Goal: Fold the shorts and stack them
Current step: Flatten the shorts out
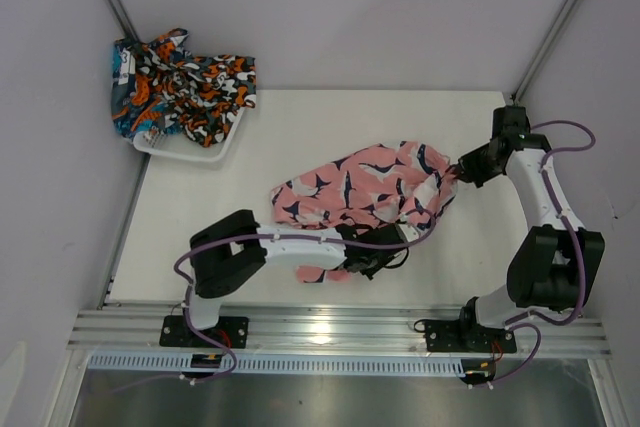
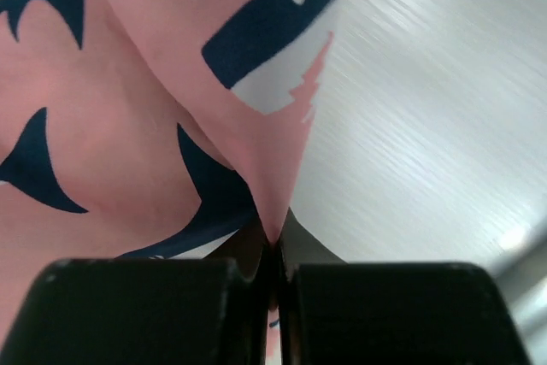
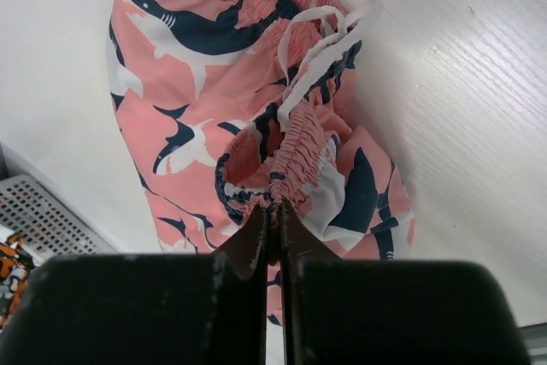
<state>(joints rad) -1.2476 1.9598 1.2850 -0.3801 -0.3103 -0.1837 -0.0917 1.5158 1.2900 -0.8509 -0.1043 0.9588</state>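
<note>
Closest to my left lens, my left pincer [image 2: 275, 250] is pressed together on a thin peak of the pink shorts [image 2: 128, 126], the cloth rising out of the jaws in one sharp crease with navy shark shapes on either side. My right pincer [image 3: 275, 211] is likewise clamped, on the gathered waistband [image 3: 299, 143], with the white drawstring [image 3: 329, 36] trailing loose beyond it. From above, the shorts lie bunched in the middle of the table [image 1: 200, 197] between my two arms, my left hold on their near edge and my right hold at their right end. I judge the step in hand to be spreading them flat before any fold. To do that well I should draw my two holds apart slowly and evenly, keep the cloth low over the table, and stop once the wrinkles run out rather than tugging. My left bite is only a sliver of fabric and could slip free under a hard pull. I cannot tell whether it has taken one layer or two, so I should watch whether the whole garment follows. The drawstring may tuck under the cloth and leave a lump in the fold. My own left forearm lies along the near side of the shorts and could drag them as it swings. The other shorts [image 1: 185, 82] are heaped on the white basket [image 1: 200, 152] at the far left corner, well apart from my work and, as I judge it, out of the way for now.
</note>
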